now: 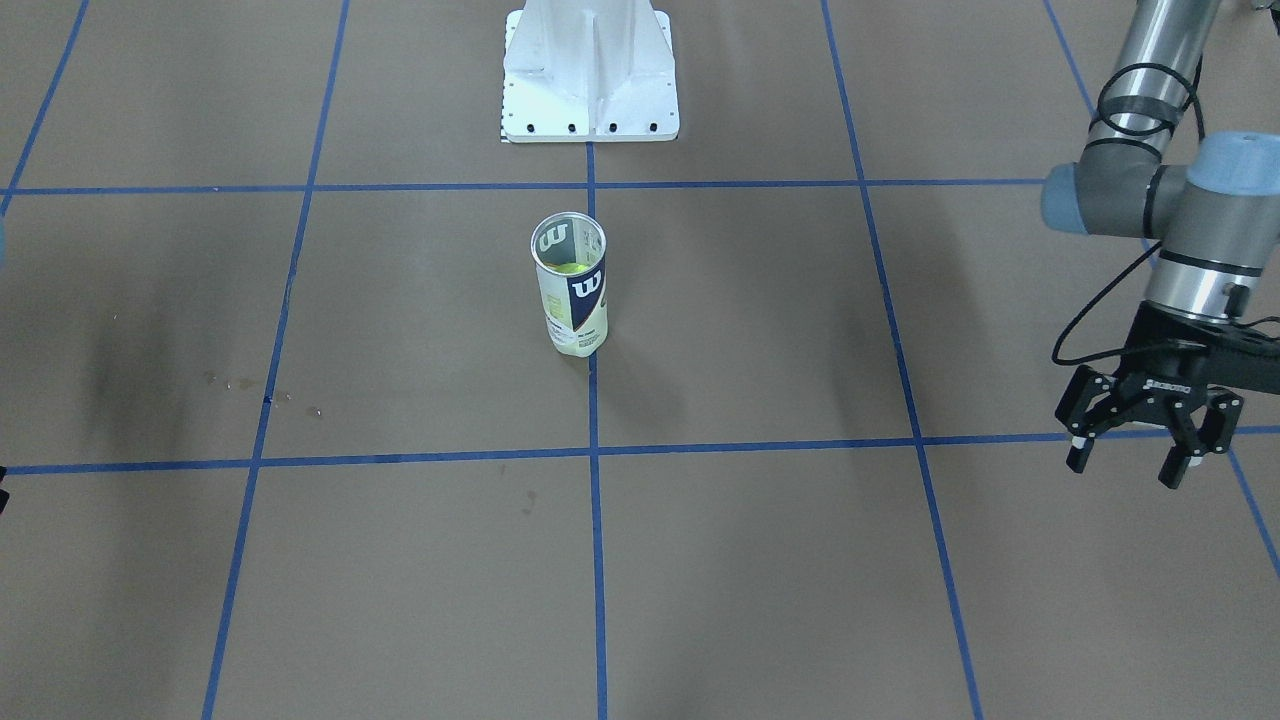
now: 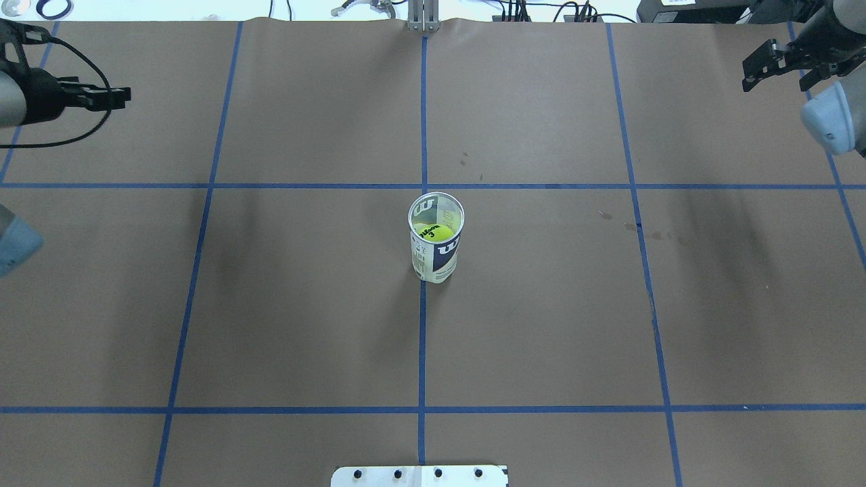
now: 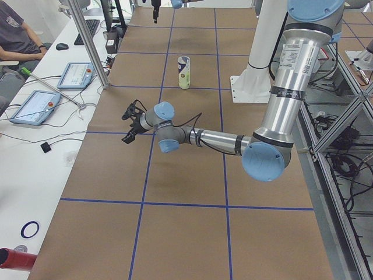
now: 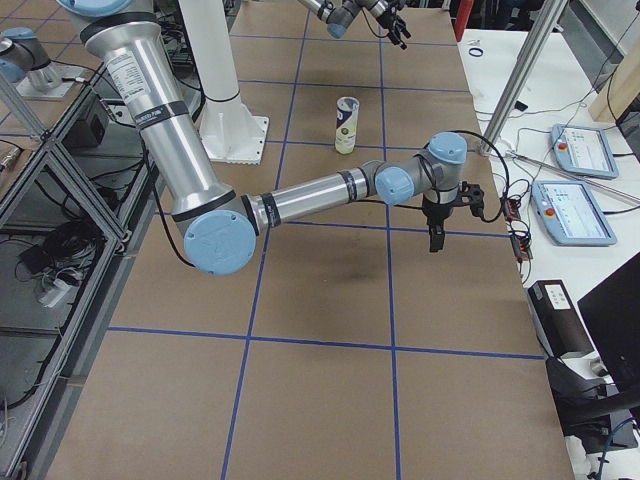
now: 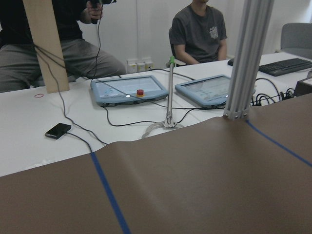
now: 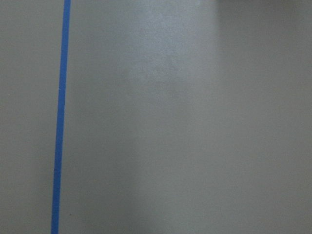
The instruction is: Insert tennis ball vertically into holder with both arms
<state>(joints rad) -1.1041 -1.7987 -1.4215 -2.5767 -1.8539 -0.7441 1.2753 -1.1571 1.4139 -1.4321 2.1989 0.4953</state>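
Holder (image 2: 436, 247) stands upright in the middle of the counter (image 2: 304, 304), right on the central blue tape line (image 2: 423, 338), with its open silver rim facing up. A yellow tennis ball (image 2: 433, 233) already sits inside it, below the rim, so the insertion itself looks done. What remains, as I judge it, is leaving the can undisturbed.

To do that well, any further arm motion should keep high and wide of the holder. It is a tall, light plastic tube on a small base, and a brush from a finger or a cable would likely tip it and roll the ball out. Nothing braces it now, since neither arm is touching it.

The left gripper (image 1: 1123, 468) hangs over the far-left part of the counter, well apart from the holder. Its jaws are spread wide and released, holding nothing and touching nothing.

The right gripper (image 2: 771, 67) hangs over the far-right corner, equally distant from the can. No object shows in it, and its jaws are parted.
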